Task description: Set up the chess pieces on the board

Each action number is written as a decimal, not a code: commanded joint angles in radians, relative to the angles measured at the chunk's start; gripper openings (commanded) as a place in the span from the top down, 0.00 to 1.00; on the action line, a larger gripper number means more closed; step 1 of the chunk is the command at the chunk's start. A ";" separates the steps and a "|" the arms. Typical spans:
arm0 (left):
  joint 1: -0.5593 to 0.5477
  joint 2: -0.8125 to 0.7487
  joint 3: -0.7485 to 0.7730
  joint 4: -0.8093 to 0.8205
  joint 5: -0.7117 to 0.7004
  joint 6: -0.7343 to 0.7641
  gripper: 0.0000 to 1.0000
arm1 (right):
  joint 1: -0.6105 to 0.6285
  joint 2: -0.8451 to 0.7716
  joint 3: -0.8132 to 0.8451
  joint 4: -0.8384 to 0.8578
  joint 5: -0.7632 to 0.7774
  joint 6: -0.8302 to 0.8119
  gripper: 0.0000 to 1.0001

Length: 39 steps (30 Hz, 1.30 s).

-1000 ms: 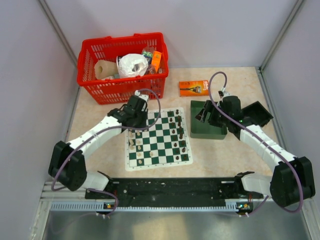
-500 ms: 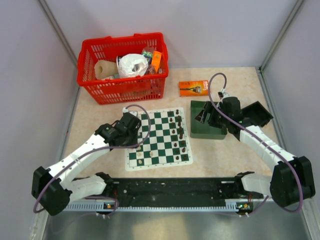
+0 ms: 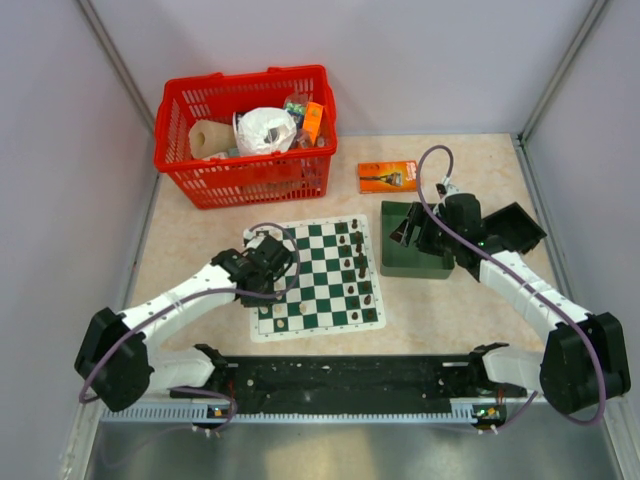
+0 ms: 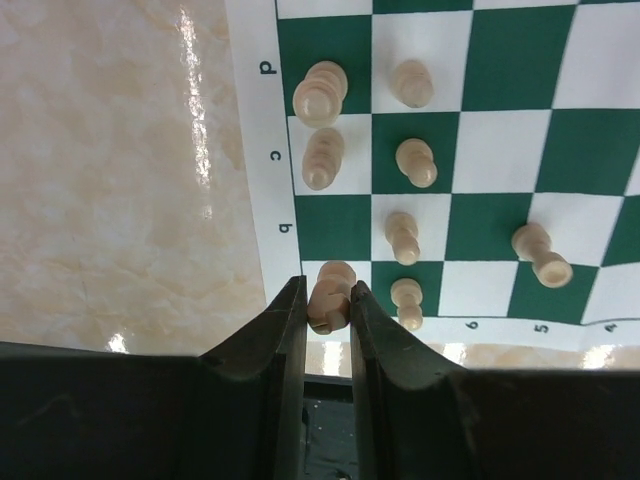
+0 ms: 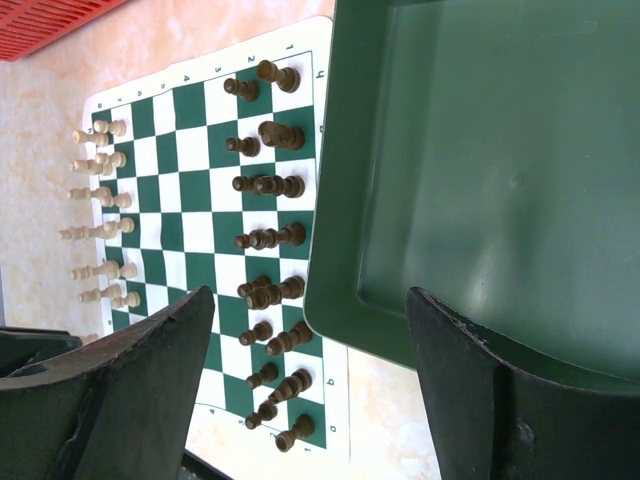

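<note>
My left pincer (image 4: 327, 292) is closed down tight on a cream piece (image 4: 333, 278), pinching it by the sides between both fingers. It sits near the corner of the board (image 4: 500, 150), over the last but one square beside the lettered white border. I cannot tell whether its base touches the mat.

From overhead, the left pincer (image 3: 272, 262) is at the left edge of the board (image 3: 318, 333), which lies flat on the counter (image 3: 180, 230) between my two arms. The other cream pieces (image 4: 318, 92) stand in two files along that same left edge. One more (image 4: 540, 254) is a couple of squares further in, and I cannot say whether it is upright or tipped. The dark pieces (image 5: 275, 185) line the opposite side in two files, next to the dark green tray (image 5: 480, 180).

My right pincer (image 5: 310, 300) is spread wide and has nothing in it. In its wrist view, the tray's rim on the board side lies between its fingers. The tray floor that I can see is bare. Overhead, the right pincer (image 3: 408, 228) is above that tray (image 3: 400, 265), just right of the board.

At the back of the counter is a red basket (image 3: 245, 180) full of odds and ends, with an orange packet (image 3: 388, 176) lying to its right
</note>
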State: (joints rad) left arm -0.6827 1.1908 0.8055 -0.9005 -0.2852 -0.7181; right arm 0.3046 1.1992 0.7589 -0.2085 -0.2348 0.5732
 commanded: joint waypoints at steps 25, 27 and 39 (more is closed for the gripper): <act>-0.005 0.128 -0.066 0.143 -0.051 -0.024 0.81 | 0.004 0.003 -0.010 0.038 -0.003 -0.006 0.22; -0.005 0.125 -0.066 0.143 -0.052 -0.026 0.80 | 0.004 0.003 -0.013 0.040 0.000 -0.007 0.22; -0.005 0.076 -0.062 0.106 -0.081 -0.044 0.63 | 0.004 0.008 -0.023 0.041 -0.001 -0.012 0.21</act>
State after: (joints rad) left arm -0.6834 1.3125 0.7422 -0.7795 -0.3283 -0.7368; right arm 0.3046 1.2076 0.7456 -0.2047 -0.2340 0.5690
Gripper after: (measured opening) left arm 0.361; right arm 0.786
